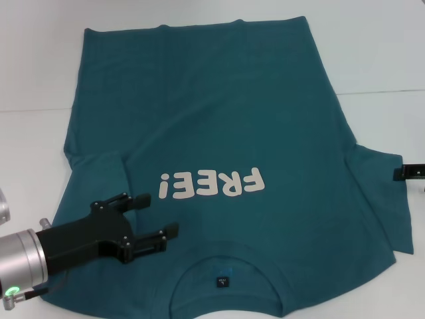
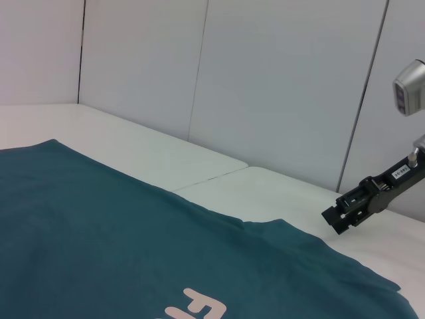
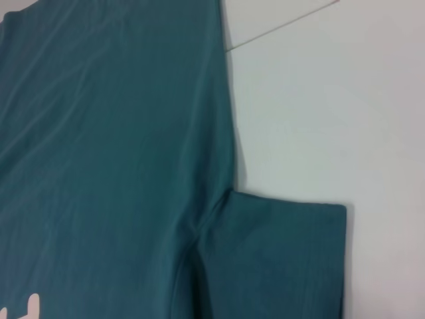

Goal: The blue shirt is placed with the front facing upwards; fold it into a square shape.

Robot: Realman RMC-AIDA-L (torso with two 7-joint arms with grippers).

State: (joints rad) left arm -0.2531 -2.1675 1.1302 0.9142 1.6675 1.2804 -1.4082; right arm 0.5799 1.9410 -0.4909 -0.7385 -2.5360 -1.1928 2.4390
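Note:
The blue shirt [image 1: 219,119] lies flat on the white table, front up, with its off-white "FREE!" print [image 1: 212,184] and its collar [image 1: 222,282] nearest me. Its left sleeve [image 1: 99,169] looks folded in over the body. The right sleeve [image 1: 378,176] lies spread out. My left gripper [image 1: 157,214] hovers open over the shirt's left shoulder, beside the collar, with nothing between its fingers. Only the tip of my right gripper [image 1: 410,172] shows, at the right sleeve's outer edge; the left wrist view shows it [image 2: 352,207] just above the table. The right wrist view shows the sleeve [image 3: 279,256] and side seam.
The white table [image 1: 378,53] extends past the shirt at the far side and to the right, crossed by a thin seam [image 1: 375,92]. Grey wall panels [image 2: 279,86] stand behind the table in the left wrist view.

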